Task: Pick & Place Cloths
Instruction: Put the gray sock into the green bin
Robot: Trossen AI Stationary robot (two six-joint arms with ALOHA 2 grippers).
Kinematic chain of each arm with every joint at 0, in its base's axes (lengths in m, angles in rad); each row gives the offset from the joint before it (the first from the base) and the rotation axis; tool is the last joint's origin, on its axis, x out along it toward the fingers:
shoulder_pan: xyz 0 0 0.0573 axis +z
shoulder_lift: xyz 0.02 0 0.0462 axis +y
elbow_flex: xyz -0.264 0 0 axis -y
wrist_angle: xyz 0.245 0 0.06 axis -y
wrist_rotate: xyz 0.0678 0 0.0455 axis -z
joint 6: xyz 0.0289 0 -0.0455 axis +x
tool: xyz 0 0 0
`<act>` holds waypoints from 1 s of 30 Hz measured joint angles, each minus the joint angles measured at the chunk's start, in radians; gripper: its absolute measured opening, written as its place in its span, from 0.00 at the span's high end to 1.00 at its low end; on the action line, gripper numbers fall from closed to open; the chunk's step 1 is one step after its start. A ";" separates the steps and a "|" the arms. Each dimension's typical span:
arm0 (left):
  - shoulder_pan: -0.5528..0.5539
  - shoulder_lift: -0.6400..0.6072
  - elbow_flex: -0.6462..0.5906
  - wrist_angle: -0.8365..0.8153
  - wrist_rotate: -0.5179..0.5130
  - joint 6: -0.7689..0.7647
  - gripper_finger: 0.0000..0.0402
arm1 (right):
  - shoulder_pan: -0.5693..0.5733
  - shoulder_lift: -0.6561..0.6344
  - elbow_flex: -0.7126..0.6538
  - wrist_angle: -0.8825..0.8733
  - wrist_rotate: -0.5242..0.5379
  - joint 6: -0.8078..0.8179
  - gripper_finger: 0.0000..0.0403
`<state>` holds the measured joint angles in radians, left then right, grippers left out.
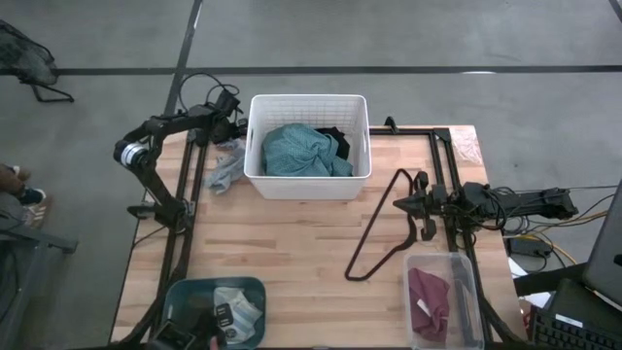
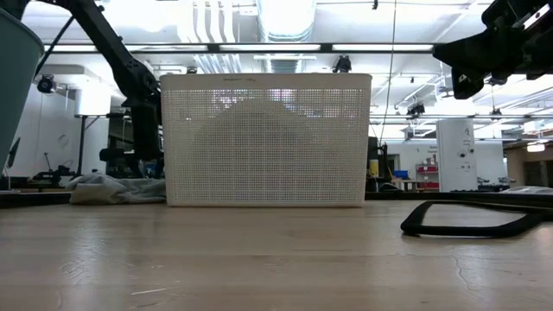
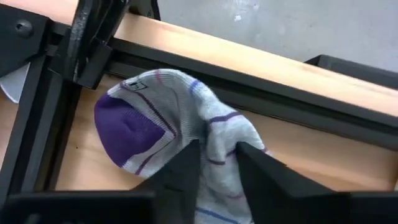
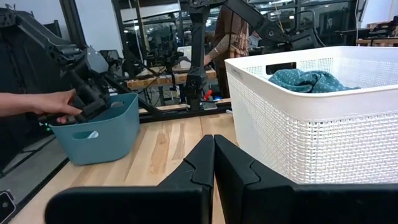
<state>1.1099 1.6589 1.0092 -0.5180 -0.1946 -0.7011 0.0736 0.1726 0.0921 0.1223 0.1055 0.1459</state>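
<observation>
A grey striped rag, a sock with a purple toe [image 3: 161, 118], lies in a small heap [image 1: 225, 167] on the table left of the white bin [image 1: 255, 146]. My left gripper [image 3: 217, 149] is down at this heap [image 2: 108, 187], closing on the sock. In the white bin lie a large teal cloth [image 1: 296, 151] and a black garment [image 1: 335, 141]. A maroon cloth [image 1: 428, 297] is in the clear bin, a white rag [image 1: 238, 306] in the teal bin. My right gripper [image 4: 213, 158] hovers shut above the table [image 1: 408, 204], beside the wire hanger. My left gripper has the grey sock between its two parted fingers at a bunched fold about mid-length [image 3: 219, 167]. The purple toe end [image 3: 127, 130] reaches out past the fingertips. The heap's lower part rests on the table by the frame rail; whether the sock itself is lifted, I cannot tell.
The thin black wire hanger [image 1: 379, 228] lies on the wood between the white bin and the clear bin [image 1: 466, 292]. A person's hand [image 4: 46, 106] reaches to the teal bin [image 4: 99, 134] at the near left. Black frame rails [image 3: 37, 124] run along the table's left edge.
</observation>
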 joint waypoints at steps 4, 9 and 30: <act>0.000 0.004 0.000 -0.001 0.003 0.030 0.91 | 0.000 0.000 0.000 0.000 0.000 0.000 0.98; 0.000 -0.037 0.000 -0.026 0.023 0.078 0.97 | 0.000 0.000 0.000 0.000 0.000 0.000 0.98; -0.057 -0.554 0.000 -0.233 0.064 0.186 0.99 | 0.000 0.000 0.000 0.000 0.000 0.000 0.98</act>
<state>1.0527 1.1048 1.0092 -0.7505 -0.1305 -0.5153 0.0737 0.1730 0.0921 0.1223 0.1059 0.1459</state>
